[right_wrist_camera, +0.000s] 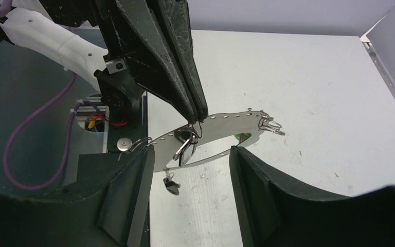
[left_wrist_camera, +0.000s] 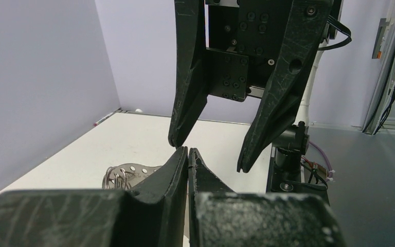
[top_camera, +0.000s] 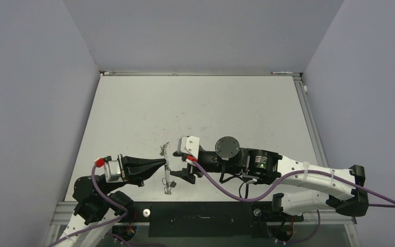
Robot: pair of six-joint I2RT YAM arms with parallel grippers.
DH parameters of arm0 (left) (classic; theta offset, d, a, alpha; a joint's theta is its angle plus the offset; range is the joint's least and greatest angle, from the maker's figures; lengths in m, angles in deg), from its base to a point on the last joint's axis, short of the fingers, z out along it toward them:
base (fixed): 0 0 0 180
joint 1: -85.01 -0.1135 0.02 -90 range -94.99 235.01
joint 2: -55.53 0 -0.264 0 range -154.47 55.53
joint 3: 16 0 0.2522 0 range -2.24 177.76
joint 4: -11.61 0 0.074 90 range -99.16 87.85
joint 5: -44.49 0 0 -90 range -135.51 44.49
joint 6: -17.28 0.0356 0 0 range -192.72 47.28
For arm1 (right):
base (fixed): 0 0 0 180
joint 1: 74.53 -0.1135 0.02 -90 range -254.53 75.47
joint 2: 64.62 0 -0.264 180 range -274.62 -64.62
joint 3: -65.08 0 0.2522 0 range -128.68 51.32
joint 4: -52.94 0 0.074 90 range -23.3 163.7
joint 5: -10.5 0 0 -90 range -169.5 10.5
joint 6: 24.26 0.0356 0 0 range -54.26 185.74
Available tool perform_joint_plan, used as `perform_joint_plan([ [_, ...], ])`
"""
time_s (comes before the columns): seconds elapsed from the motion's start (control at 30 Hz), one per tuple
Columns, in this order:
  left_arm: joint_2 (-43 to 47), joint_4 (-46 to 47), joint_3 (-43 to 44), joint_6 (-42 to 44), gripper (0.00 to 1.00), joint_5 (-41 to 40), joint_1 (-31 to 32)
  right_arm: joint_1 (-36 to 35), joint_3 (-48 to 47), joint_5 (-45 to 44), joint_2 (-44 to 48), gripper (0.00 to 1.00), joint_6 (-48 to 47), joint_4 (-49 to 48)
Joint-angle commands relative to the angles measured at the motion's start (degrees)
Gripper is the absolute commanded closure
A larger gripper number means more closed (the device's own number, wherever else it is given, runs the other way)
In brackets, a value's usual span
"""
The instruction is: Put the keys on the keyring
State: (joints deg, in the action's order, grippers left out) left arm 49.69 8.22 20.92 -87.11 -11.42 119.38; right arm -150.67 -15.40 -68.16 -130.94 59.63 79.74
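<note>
Keys, tiny, flat, light and probably slippery, one seen dangling from the thin, stiff silvery keyring that the left gripper clamps above the table, with the right gripper standing jaws apart either side; best pinched across the flat faces.

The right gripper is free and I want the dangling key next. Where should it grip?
Likely the lower end of the key: it hangs free under the plate, so bring the right gripper in level from the right, pinching its two flat faces.
</note>
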Motion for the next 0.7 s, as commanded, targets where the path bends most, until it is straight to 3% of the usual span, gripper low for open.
perform_joint_plan([
  [0.0, 0.6, 3.3, 0.7, -0.5, 1.0, -1.3, -0.4, 0.9, -2.2, 2.4, -0.9, 0.45, -1.5, -4.6],
  [0.47, 0.5, 3.1, 0.7, -0.3, 1.0, -1.1, -0.4, 1.1, -4.0, 4.4, -4.0, 0.71, -2.2, -5.6],
  [0.67, 0.7, 3.1, 0.7, -0.2, 1.0, -1.1, -0.4, 1.2, -4.5, 4.6, -4.3, 0.88, -2.5, -5.5],
])
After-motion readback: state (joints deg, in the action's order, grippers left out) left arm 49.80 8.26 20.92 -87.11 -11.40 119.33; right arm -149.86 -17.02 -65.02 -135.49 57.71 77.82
